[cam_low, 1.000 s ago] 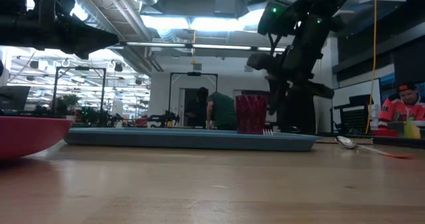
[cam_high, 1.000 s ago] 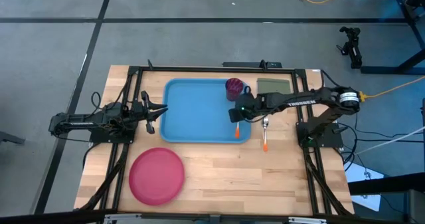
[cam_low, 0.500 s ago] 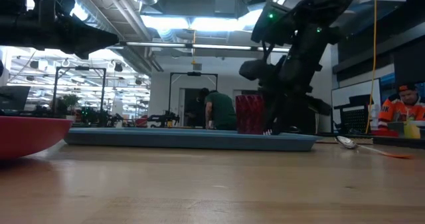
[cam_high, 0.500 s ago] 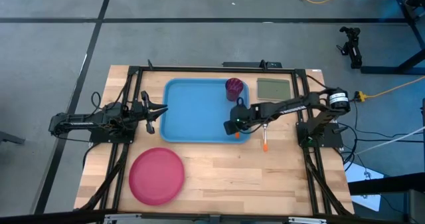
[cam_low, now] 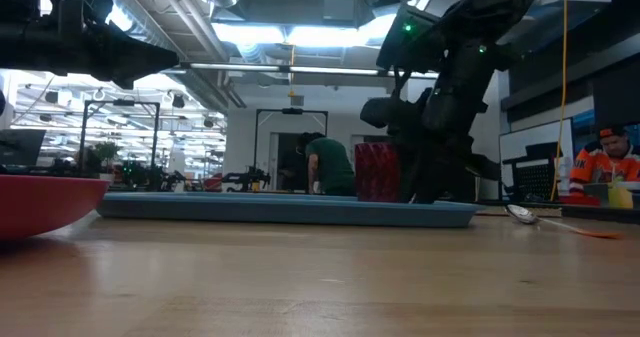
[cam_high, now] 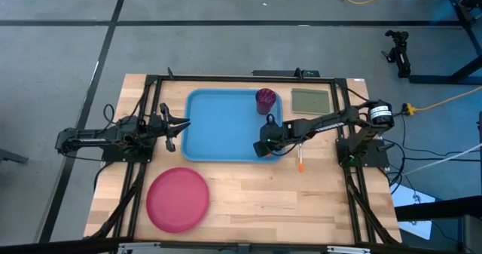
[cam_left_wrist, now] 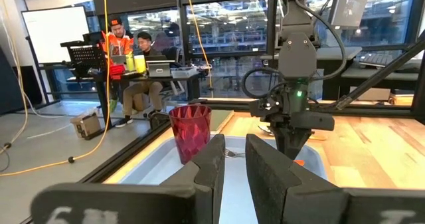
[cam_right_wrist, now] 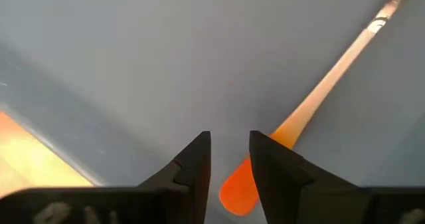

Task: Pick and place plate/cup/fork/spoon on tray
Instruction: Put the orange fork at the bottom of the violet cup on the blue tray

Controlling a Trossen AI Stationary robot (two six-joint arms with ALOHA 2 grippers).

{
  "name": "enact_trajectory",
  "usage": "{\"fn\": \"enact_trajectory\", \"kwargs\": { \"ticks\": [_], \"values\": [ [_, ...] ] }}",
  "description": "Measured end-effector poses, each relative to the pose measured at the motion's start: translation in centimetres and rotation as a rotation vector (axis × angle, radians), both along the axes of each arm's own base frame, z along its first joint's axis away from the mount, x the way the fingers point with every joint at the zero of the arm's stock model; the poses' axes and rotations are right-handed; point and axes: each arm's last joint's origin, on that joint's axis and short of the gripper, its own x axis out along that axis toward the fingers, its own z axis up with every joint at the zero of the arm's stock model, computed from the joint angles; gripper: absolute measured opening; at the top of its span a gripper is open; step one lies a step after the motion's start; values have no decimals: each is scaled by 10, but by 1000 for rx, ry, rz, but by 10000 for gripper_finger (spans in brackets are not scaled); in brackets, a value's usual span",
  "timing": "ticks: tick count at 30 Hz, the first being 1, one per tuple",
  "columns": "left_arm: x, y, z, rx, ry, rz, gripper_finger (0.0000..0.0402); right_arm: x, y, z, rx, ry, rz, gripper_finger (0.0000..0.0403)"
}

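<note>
The light-blue tray (cam_high: 226,126) lies mid-table. The dark magenta cup (cam_high: 265,99) stands upright in its far right corner. The orange-handled fork (cam_right_wrist: 312,98) lies flat in the tray's near right corner. My right gripper (cam_high: 263,148) is low over that corner and narrowly open, with the fork's handle end (cam_right_wrist: 236,189) between its fingertips (cam_right_wrist: 230,154). The spoon (cam_high: 300,160) lies on the table right of the tray. The pink-red plate (cam_high: 178,200) rests on the table at the near left. My left gripper (cam_high: 185,121) is partly open and waits at the tray's left edge. My right gripper comes down on the fork's handle end (cam_right_wrist: 236,189), slanting in from the table's right. One finger (cam_right_wrist: 275,159) covers part of the handle. The fork lies flat on the tray floor. I cannot tell whether the fingers touch it.
An olive-green pad (cam_high: 310,100) lies at the far right of the table. The tray's raised rim (cam_right_wrist: 73,141) runs close beside my right gripper. People sit at desks in the room behind the table (cam_left_wrist: 126,58). Bare wood lies between the plate and the spoon.
My right gripper has moved toward the table's near edge and a little left. It has come down over the fork's handle and tipped over. The fork has stayed where it lay in the tray.
</note>
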Motion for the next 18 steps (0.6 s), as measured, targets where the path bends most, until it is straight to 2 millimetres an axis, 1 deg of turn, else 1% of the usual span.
{"fn": "enact_trajectory", "kwargs": {
  "ticks": [18],
  "values": [
    [0,0,0,0,0,0,55,-4,1,-1,6,41,-7,108]
  ]
}}
